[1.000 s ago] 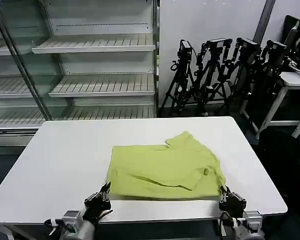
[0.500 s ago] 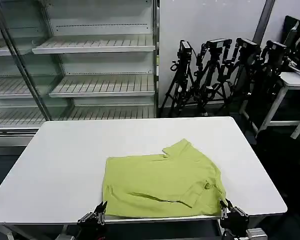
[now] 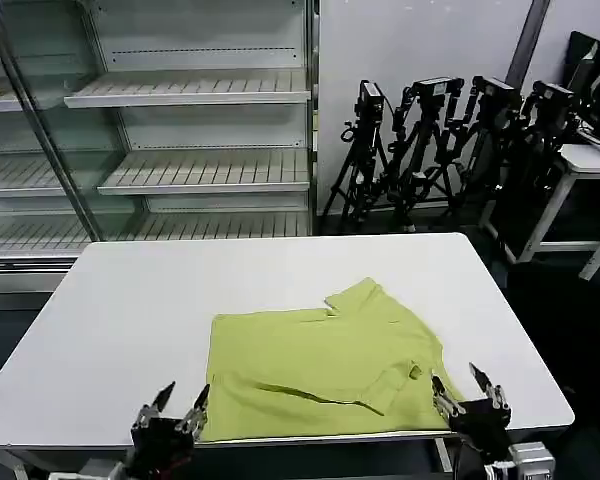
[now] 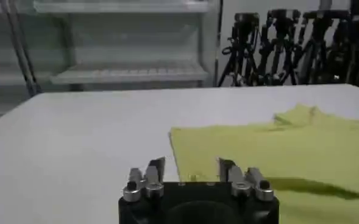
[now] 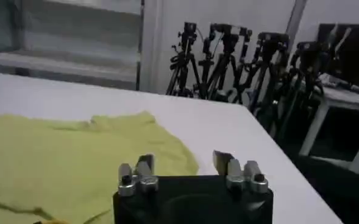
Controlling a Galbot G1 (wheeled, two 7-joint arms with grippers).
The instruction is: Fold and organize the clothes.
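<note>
The lime yellow-green T-shirt (image 3: 325, 365) lay on the white tabletop (image 3: 160, 300), close to the near edge and a little toward the robot's right. It was already folded into a rough block with its plain side up. One small flap poked up at the far side, and a soft crease ran across the front part.

The left gripper (image 3: 170, 412) was held up above the near edge of the tabletop, just beside the shirt's near left corner. Its fingers (image 4: 156, 168) were spread wide and held nothing. The right gripper (image 3: 470, 395) was held up above the near edge too, just beside the shirt's near right corner. Its fingers (image 5: 144, 166) were also wide apart and empty.

It looked like the robot was between folds. Both grippers were off the cloth and lined up with the two near corners.

The next move would likely be to pinch the shirt's far edge, one end in each gripper. Each would need to get a finger under the edge, because the cloth lay flat. Then both should lift together and carry the far edge over to the near side, so the shirt would fold evenly.
</note>
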